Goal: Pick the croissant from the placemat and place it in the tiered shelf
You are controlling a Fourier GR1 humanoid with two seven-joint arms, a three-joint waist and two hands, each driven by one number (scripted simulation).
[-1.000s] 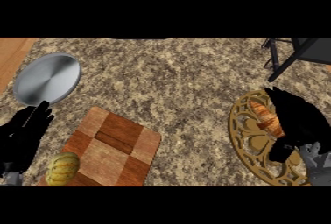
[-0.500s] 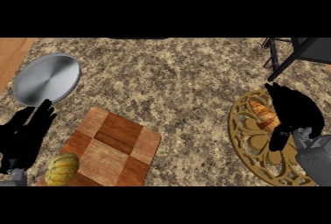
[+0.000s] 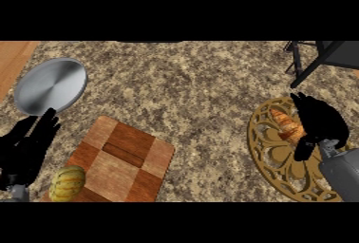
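Speckled stone worktop [image 3: 189, 90] carries your gold openwork placemat [image 3: 270, 161], where the croissant [image 3: 288, 126] lies lengthwise away from you, just left of your right hand [image 3: 319, 124] curling beside it, ungrasped, while your left hand [image 3: 26, 147] rests open far off.

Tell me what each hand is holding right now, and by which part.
The right hand curls over the croissant at its right side, still on the placemat; a closed hold cannot be told. The left hand holds nothing.
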